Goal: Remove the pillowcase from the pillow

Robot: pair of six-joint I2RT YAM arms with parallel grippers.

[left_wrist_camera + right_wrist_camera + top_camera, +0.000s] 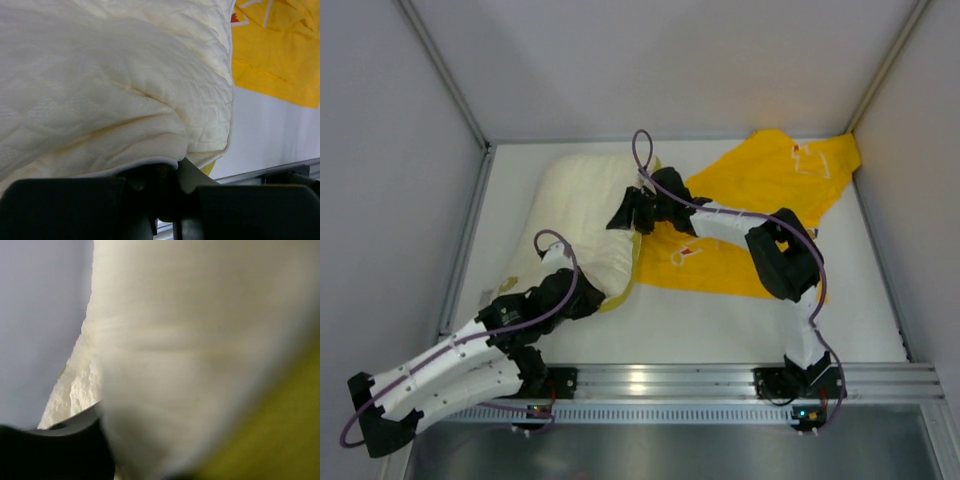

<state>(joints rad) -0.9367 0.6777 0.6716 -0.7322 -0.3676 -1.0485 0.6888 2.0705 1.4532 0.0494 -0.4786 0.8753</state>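
The cream quilted pillow (582,215) lies at the left middle of the table, bare of its case. The yellow pillowcase (760,185) lies spread flat to its right, reaching the far right corner; a small yellow bit shows under the pillow's near corner. My left gripper (598,297) is shut on the pillow's near edge; in the left wrist view the piped edge sits between the fingers (192,175), with the pillow (110,85) above and the pillowcase (280,55) beyond. My right gripper (623,215) is opening at the pillow's right edge. The right wrist view shows the blurred pillow (190,340) against one finger (60,440).
White walls enclose the table on the left, back and right. An aluminium rail (720,382) runs along the near edge by the arm bases. Bare white tabletop (710,320) lies between the pillowcase and the rail. The right arm's elbow (785,265) hangs over the pillowcase.
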